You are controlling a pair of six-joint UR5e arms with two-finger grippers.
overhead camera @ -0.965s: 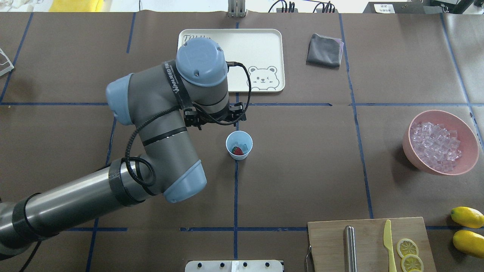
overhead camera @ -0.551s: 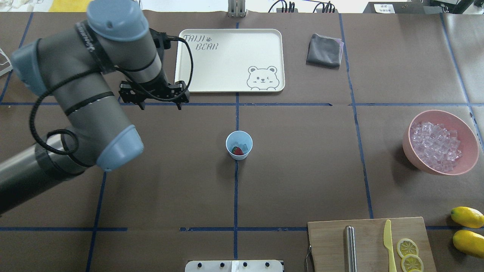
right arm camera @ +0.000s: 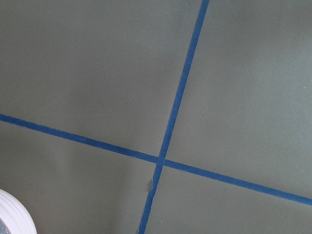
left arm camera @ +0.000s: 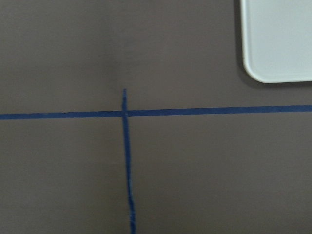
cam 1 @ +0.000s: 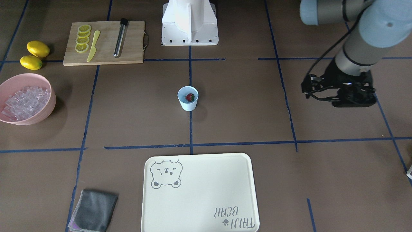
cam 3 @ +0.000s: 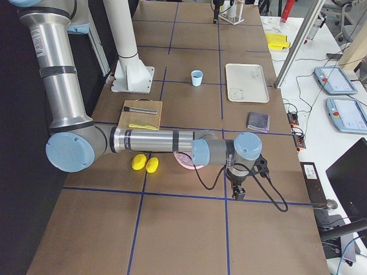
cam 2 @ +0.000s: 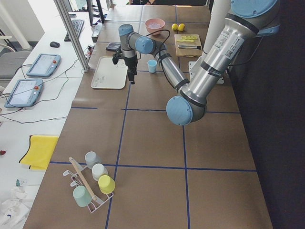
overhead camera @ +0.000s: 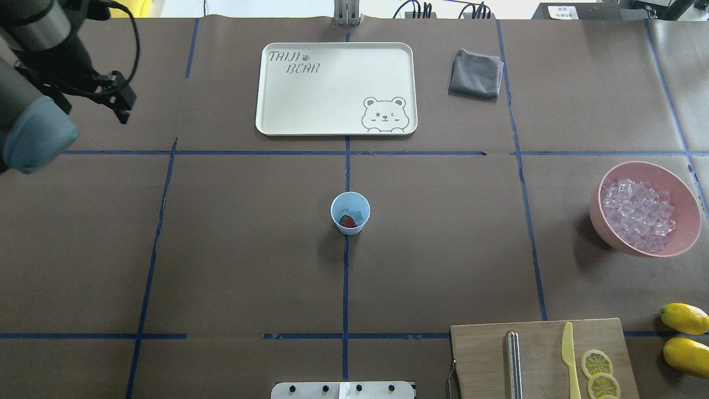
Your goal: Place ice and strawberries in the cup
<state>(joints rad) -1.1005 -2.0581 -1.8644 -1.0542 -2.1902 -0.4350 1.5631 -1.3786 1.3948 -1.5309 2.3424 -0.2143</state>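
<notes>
The light-blue cup (overhead camera: 350, 213) stands upright at the table's middle, on a blue tape line. Inside it lie a red strawberry (overhead camera: 347, 221) and a couple of clear ice cubes (overhead camera: 358, 215); the front-facing view also shows the cup (cam 1: 188, 102) with the strawberry (cam 1: 190, 97) in it. More ice (overhead camera: 637, 213) is heaped in the pink bowl (overhead camera: 645, 164) at the right. My left gripper (cam 1: 338, 98) hangs open and empty above the table far to the cup's left. My right gripper (cam 3: 237, 192) shows only in the exterior right view, and it is open.
A cream bear tray (overhead camera: 332, 88) lies beyond the cup, with a grey cloth (overhead camera: 475, 73) to its right. Near the front right is a cutting board (overhead camera: 540, 354) with a yellow knife, lemon slices and a metal rod. Two lemons (overhead camera: 684, 318) lie beside it.
My left arm has swung from just beside the cup out to the table's far left. The cup and its contents have not moved.
</notes>
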